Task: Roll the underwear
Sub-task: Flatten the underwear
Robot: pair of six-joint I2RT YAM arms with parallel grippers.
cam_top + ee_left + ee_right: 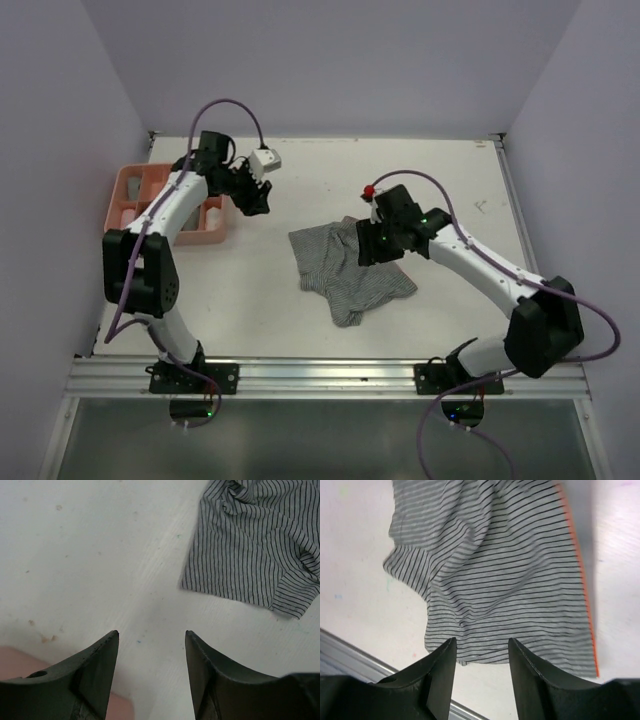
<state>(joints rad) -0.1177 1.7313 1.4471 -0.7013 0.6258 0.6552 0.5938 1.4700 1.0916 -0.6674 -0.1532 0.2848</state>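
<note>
– Grey striped underwear [345,265]: where does it lie?

– Spread loosely and creased on the white table [455,180], around the middle and a little to the right. One piece only shows. The right wrist view shows a thin orange trim [580,570] along one of its edges.

– And the right gripper [372,245]?

– It is at the far right part of the garment. Its two dark fingers [437,672] stand apart, with striped cloth and a strip of bare table showing in the gap. Nothing is pinched between them. Whether the tips touch the fabric, I cannot tell.

– The left gripper [255,200]?

– Farther left and farther back, well apart from the underwear. Its jaws are spread too, and only bare table shows between them. In its wrist view the nearest corner of the striped cloth sits at the upper right, clear of both fingers.

– What else is on the table?

– A pink tray [128,180] with compartments, at the far left. The left gripper is just to its right, and the left arm reaches across it. Some compartments hold dark things, too small to tell.
</note>
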